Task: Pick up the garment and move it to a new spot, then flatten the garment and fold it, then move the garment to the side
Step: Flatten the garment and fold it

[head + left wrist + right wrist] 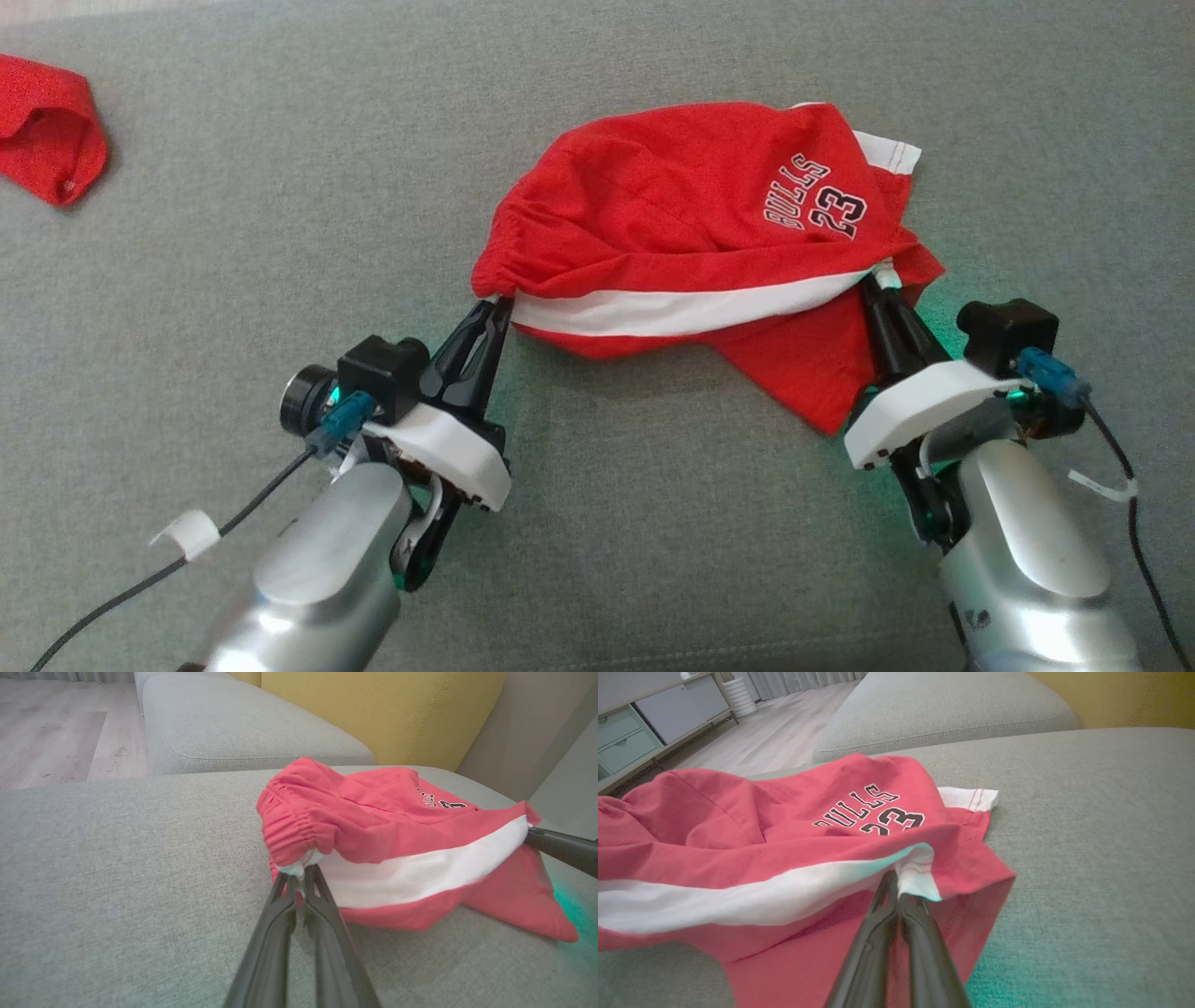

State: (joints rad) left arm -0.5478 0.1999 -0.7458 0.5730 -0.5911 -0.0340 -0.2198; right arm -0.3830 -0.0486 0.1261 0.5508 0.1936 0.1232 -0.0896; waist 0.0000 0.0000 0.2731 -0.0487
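Garment: red jersey shorts [672, 196] with a white side stripe, a gathered elastic waistband and a black "BULLS 23" print; bunched and partly folded over.
Location: on the grey fabric sofa seat [280, 233], near its centre.
Left hand [501, 304]: pressed together, pinching the stripe's waistband end.
Right hand [875, 278]: pressed together, pinching the stripe's hem end.

Work surface: grey woven-fabric sofa seat [653, 579]. Adjacent: second grey seat cushion [243, 728], mustard-yellow upholstered backrest [383, 714]. Floor: pale wood planks [51, 732]. Far side: pale low cabinet with drawers [668, 714], light curtains [808, 677].
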